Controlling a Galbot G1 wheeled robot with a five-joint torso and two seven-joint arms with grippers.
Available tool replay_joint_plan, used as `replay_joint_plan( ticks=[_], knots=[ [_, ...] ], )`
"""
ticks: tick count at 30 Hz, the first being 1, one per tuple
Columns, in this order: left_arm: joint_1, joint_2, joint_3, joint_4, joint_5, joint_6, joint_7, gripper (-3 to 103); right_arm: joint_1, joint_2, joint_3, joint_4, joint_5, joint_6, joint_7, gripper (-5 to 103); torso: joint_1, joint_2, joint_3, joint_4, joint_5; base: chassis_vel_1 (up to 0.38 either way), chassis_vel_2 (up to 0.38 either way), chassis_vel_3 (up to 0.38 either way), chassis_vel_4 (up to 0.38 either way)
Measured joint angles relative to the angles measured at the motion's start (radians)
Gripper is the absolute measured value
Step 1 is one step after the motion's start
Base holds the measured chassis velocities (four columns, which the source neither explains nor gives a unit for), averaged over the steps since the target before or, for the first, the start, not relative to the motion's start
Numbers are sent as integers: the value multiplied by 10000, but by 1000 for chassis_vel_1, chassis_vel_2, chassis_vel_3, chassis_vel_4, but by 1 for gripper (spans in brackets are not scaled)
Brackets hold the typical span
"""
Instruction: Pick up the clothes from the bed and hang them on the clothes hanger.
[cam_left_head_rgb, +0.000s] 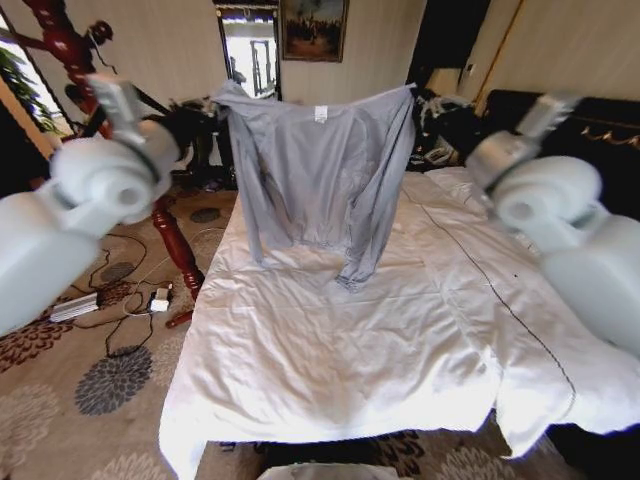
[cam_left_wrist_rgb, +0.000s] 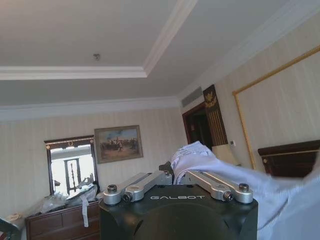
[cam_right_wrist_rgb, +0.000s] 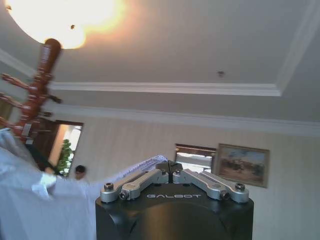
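The clothes, a pale silver-grey jacket (cam_left_head_rgb: 320, 175), hang spread out in the air above the bed (cam_left_head_rgb: 350, 340), held by both shoulders. My left gripper (cam_left_head_rgb: 215, 105) is shut on one shoulder, and my right gripper (cam_left_head_rgb: 420, 97) is shut on the other. One sleeve end touches the white duvet. In the left wrist view the left gripper (cam_left_wrist_rgb: 172, 176) pinches bunched fabric (cam_left_wrist_rgb: 210, 165). In the right wrist view the right gripper (cam_right_wrist_rgb: 170, 168) clamps the cloth (cam_right_wrist_rgb: 30, 200), which stretches away to one side. The clothes hanger is partly hidden behind my left arm.
A red-brown wooden coat stand (cam_left_head_rgb: 175, 240) rises beside the bed on my left, with cables and a power strip (cam_left_head_rgb: 75, 307) on the patterned carpet. A black headboard (cam_left_head_rgb: 590, 125) lies at the right. A cluttered dresser (cam_left_wrist_rgb: 60, 217) stands against the far wall.
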Motion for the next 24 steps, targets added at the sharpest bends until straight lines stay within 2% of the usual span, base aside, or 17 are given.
replay_joint_plan(
  ticks=[3, 5, 8, 11, 13, 17, 20, 21, 24],
  knots=[
    [263, 795, -941, -1236, -792, 231, -315, 0, -241, -529, 1000, 976, 906, -376, 423, 0, 1, -1, 1, -11, 12, 0, 0, 0, 0],
    [279, 928, -1095, -1386, -959, 263, -374, 0, -272, -648, 1210, 1103, 1067, -460, 466, 0, 1, 0, 0, -12, 11, 0, 0, 0, 0],
    [215, 1627, -1956, -1893, -2019, 398, -621, 0, -604, -1400, 2761, 1620, 1985, -919, 561, 0, 2, 0, 1, -14, 4, 0, 0, 0, 0],
    [129, 1984, -2325, -1995, -2433, 428, -662, 0, -561, -1704, 3369, 1821, 2524, -1091, 649, 0, 0, 1, 0, -14, 7, 0, 0, 0, 0],
    [-29, 2691, -2728, -2112, -3056, 533, -682, 0, -247, -2167, 3840, 2004, 3236, -1412, 838, 0, 2, 0, 2, -8, 4, 0, 0, 0, 0],
    [166, 2503, -2513, -2026, -2876, 758, -942, 0, -352, -1969, 3646, 1874, 2948, -1503, 885, 0, 2, 0, 2, -10, 9, 0, 0, 0, 0],
    [745, 1930, -1986, -1824, -2185, 987, -1336, 0, -973, -1494, 3292, 1534, 2051, -1505, 871, 0, 9, -3, 7, -9, 5, 0, 0, 0, 0],
    [745, 1930, -1986, -1824, -2185, 987, -1336, 0, -973, -1494, 3292, 1534, 2051, -1505, 871, 0, 9, -3, 7, -9, 5, 0, 0, 0, 0],
    [1475, 1137, -1386, -1741, -1617, 1137, -1811, 0, -2385, -1037, 3004, 1372, 1022, -1417, 702, 0, 8, -3, 6, -13, 11, 0, 0, 0, 0]
  ],
)
